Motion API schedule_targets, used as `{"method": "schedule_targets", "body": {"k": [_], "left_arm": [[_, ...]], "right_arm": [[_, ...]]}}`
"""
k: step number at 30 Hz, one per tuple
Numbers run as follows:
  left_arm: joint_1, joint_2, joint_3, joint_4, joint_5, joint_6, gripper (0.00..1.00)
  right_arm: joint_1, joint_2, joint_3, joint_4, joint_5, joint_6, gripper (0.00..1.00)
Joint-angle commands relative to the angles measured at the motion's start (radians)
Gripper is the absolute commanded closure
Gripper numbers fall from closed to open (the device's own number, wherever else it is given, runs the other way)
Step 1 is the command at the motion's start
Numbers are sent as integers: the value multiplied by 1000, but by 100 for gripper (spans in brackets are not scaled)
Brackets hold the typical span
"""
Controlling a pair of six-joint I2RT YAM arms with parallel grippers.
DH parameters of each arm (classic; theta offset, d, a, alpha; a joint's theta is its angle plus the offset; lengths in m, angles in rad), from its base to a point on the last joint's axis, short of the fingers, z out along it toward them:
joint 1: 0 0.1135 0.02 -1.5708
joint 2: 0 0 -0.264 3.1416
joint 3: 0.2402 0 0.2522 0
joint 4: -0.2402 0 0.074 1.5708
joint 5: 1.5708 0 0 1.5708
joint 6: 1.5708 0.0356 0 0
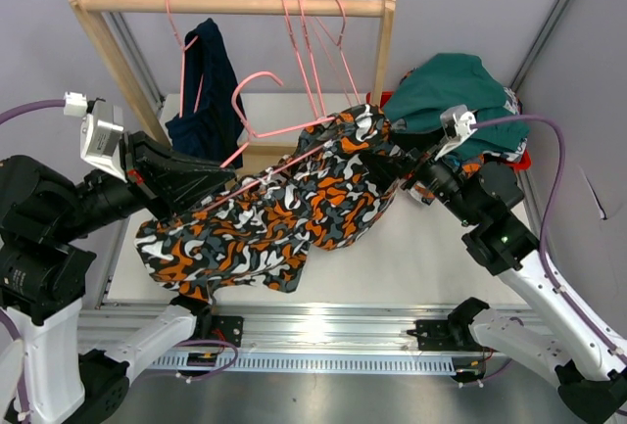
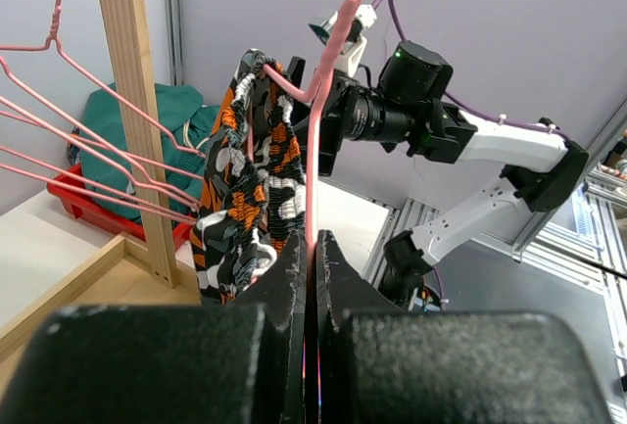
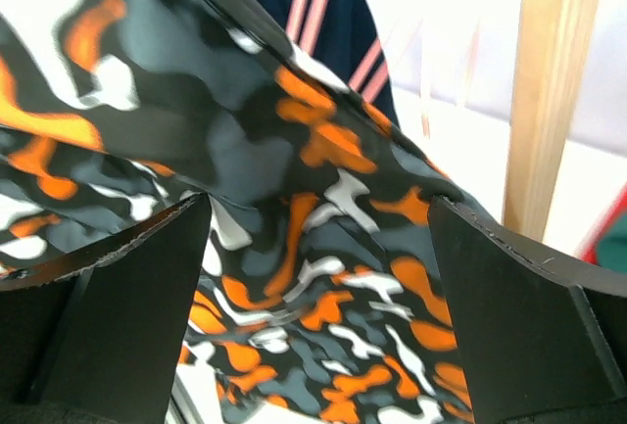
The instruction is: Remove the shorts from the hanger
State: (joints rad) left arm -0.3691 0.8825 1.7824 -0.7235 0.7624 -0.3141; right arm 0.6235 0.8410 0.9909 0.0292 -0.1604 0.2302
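The orange-grey-black camouflage shorts [image 1: 294, 209] [image 2: 250, 150] [image 3: 294, 130] hang stretched along a pink wire hanger [image 1: 284, 130] [image 2: 333, 52] held slantwise in front of the rack. My left gripper [image 1: 227, 185] [image 2: 312, 236] is shut on the hanger's wire at the shorts' left end. My right gripper [image 1: 407, 174] [image 3: 318, 204] is open at the shorts' right end. Its two fingers stand wide on either side of the fabric near the waistband. The fingertips are partly hidden by cloth in the top view.
A wooden rack [image 1: 235, 3] [image 2: 137, 101] [image 3: 554, 81] stands at the back. On it hang navy shorts [image 1: 208, 91] [image 3: 343, 32] and several empty pink hangers [image 1: 318, 42] [image 2: 78, 150]. Teal green shorts [image 1: 456, 86] [image 2: 118, 120] lie piled on a red bin [image 1: 519, 160] [image 2: 69, 194] at the back right.
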Motion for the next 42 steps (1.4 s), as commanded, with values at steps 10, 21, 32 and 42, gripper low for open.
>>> {"method": "schedule_targets", "body": {"k": [10,21,32,42], "left_arm": [[-5,-16,-55,98,32,-29,100],[-24,-45,-155,-57,63,61,100],[-113,-80,-192,-140,-54,107,100],[-171,-99,-186,-172,-92,125,100]], "right_arm": [[136,101,15,273,99,32,100],[108,90,228,124,303,-120,100],[-142,79,423,-23,262,-88,100],[-223,167,526,-201,435,41,100]]}}
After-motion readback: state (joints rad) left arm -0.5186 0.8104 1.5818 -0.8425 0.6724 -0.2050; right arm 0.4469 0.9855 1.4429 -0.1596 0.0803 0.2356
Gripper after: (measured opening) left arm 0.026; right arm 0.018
